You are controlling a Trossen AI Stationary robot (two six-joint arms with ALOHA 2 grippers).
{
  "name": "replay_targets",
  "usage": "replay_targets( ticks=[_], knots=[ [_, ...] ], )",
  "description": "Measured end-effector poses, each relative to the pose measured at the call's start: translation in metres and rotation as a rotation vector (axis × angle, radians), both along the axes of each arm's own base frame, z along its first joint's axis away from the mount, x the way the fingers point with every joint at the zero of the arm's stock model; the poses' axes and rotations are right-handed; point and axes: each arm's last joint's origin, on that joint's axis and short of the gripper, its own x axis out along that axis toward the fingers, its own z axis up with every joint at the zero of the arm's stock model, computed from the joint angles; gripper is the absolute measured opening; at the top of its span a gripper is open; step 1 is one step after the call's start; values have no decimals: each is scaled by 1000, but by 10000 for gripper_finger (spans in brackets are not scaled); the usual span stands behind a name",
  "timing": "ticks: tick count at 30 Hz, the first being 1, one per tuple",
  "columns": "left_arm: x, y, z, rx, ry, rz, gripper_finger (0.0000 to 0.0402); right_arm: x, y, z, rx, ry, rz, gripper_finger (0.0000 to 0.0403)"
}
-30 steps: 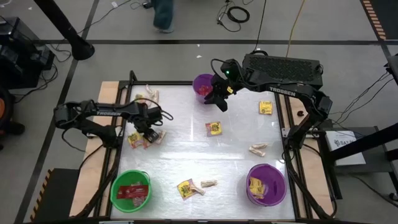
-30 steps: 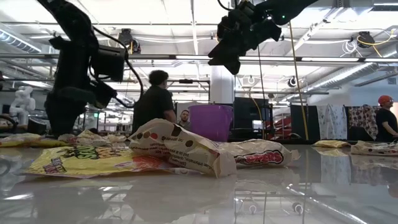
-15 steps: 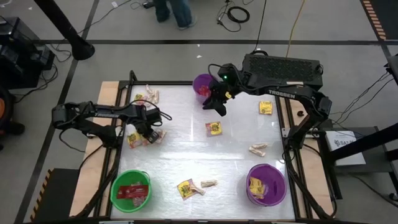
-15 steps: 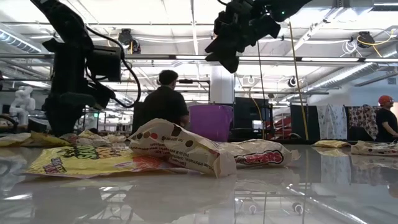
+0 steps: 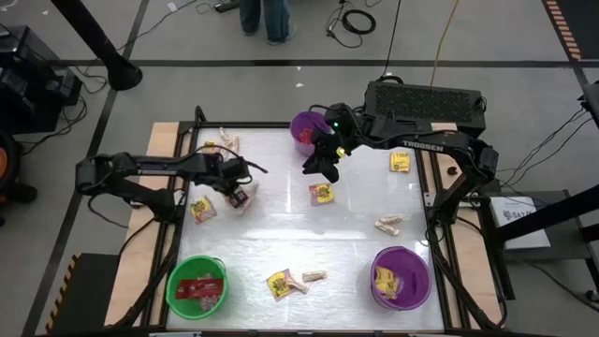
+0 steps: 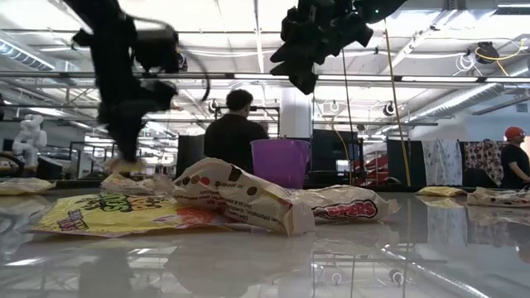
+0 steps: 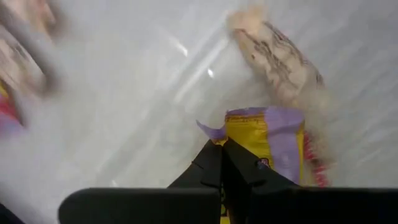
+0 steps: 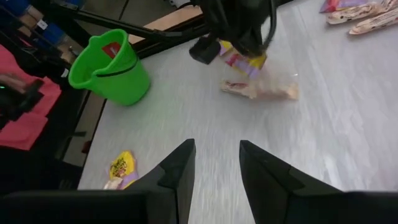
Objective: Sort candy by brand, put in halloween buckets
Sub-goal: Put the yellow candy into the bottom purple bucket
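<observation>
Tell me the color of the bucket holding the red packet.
Bright green bucket, clearest in the high view.

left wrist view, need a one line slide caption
Left gripper shut on a yellow candy packet, a tan twisted-wrapper piece beside it.

Showing bright green on the small round plastic bucket [image 5: 197,285], with a flat red packet [image 5: 197,286] lying inside, and purple on the two other round plastic buckets [image 5: 401,277] [image 5: 305,127]. Displaying yellow with purple edging on the small candy packet [image 7: 268,144], pale tan with dark specks on the twisted-wrapper sweet [image 7: 281,60], and glossy white on the table top [image 5: 281,229].
</observation>
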Motion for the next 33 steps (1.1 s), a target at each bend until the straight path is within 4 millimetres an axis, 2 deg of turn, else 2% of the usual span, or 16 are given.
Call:
replay_targets(
  ticks=[6,9,14,18,22,28,33],
  knots=[
    [14,0,48,124,-173,-160,3,1,2,0,-8,2,-2,118],
    [19,0,71,165,-312,-223,3,3,2,0,-77,1,-48,118],
    [32,3,93,254,-556,-247,2,12,-2,7,-135,-91,-155,120],
    [42,7,100,297,-661,-236,2,19,-7,10,16,-144,-217,139],
    [50,9,99,332,-697,-257,2,20,-13,6,192,-98,-317,185],
    [60,12,98,359,-740,-257,2,19,-14,7,216,-97,-338,263],
    [67,14,104,393,-828,-246,2,21,-10,7,213,-95,-332,292]
  ],
)
